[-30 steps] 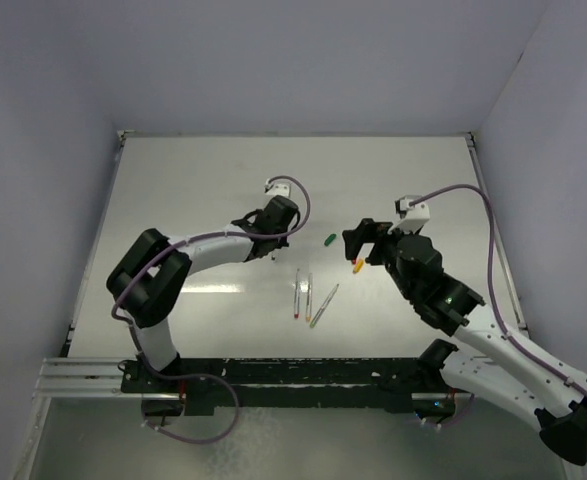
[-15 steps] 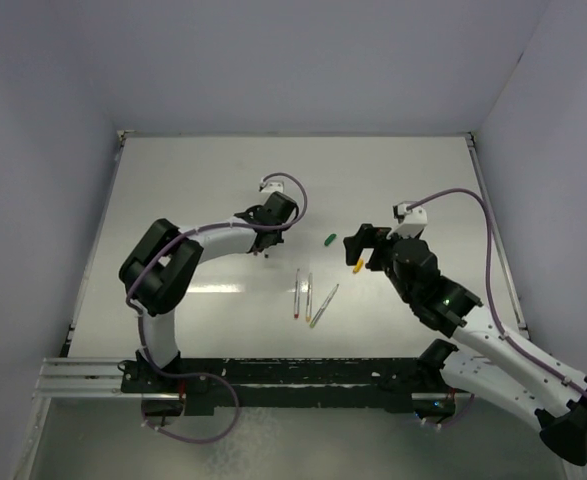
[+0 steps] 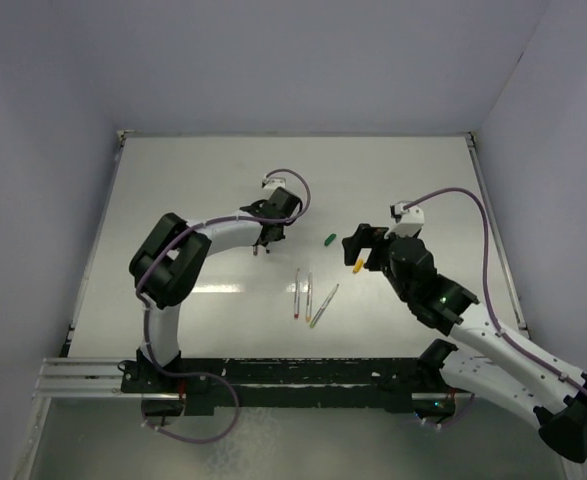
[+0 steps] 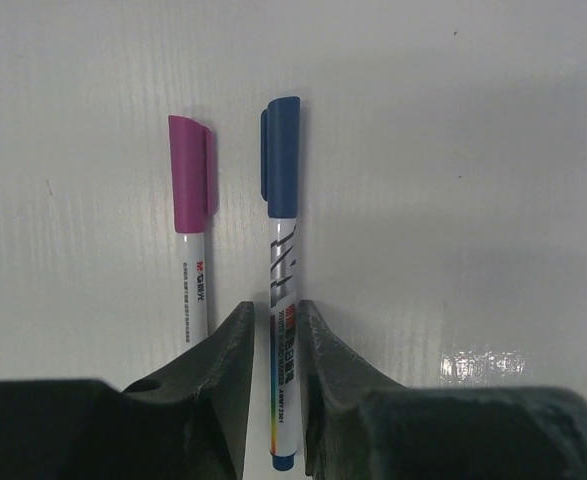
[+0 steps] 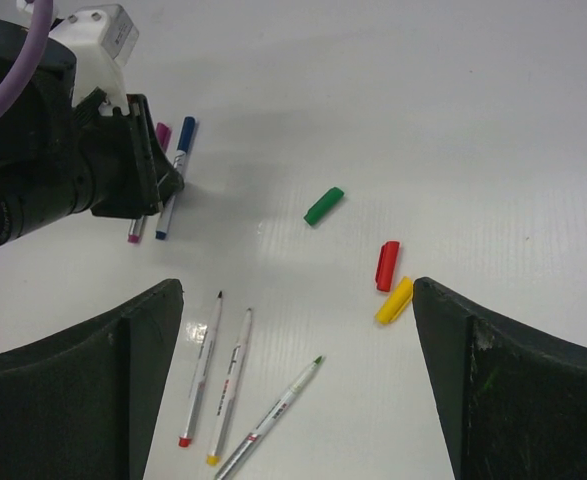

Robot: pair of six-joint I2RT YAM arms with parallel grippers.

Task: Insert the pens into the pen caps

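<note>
Left wrist: left claw straddles capped blue pen beside purple pen, slightly open around it; I cannot tell if it is letting go. Right claw wide open, empty. I would release fully, lift straight.

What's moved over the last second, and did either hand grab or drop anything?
The left hand slid slightly toward the far edge of the table, its elbow swinging inward. Its fingers flank the blue pen, grip slightly open. Whether it is picking the pen up or releasing it is unclear. The right hand barely shifted and is open. The three uncapped pens and green cap stayed put.
</note>
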